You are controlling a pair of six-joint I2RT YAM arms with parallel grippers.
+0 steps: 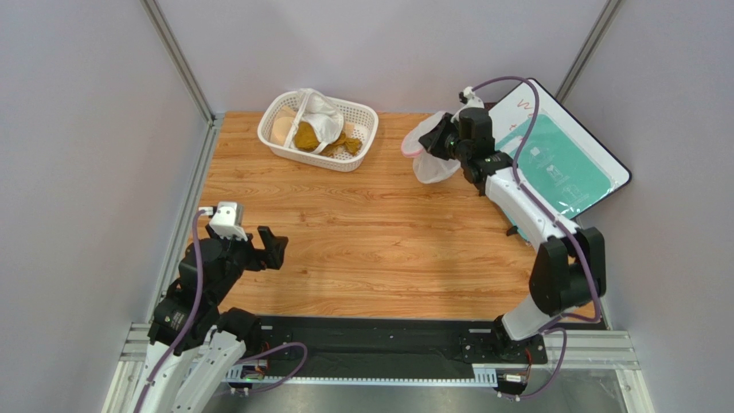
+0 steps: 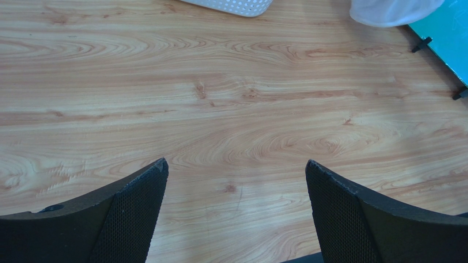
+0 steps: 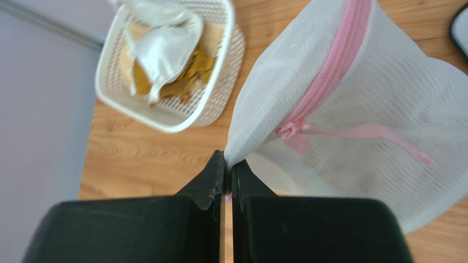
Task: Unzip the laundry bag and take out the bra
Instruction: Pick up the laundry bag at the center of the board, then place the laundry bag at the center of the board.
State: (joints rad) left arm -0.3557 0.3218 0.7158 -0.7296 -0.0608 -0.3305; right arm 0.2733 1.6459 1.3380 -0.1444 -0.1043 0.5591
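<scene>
The laundry bag (image 1: 429,153) is a white mesh pouch with pink zipper trim, held up at the back right of the table. My right gripper (image 1: 446,138) is shut on its edge. In the right wrist view the gripper (image 3: 227,164) pinches a corner of the bag (image 3: 362,98), and the pink zipper pull (image 3: 296,141) hangs beside it. The zipper looks closed. The bra is in the basket. My left gripper (image 1: 263,248) is open and empty high over the front left of the table; in its wrist view the gripper (image 2: 236,170) has only bare wood between its fingers.
A white lattice basket (image 1: 362,116) at the back holds the white bra (image 1: 323,116) and a mustard-brown cloth (image 1: 306,136). A teal board (image 1: 564,163) leans at the right wall. The wooden table (image 1: 370,249) lies between the arms.
</scene>
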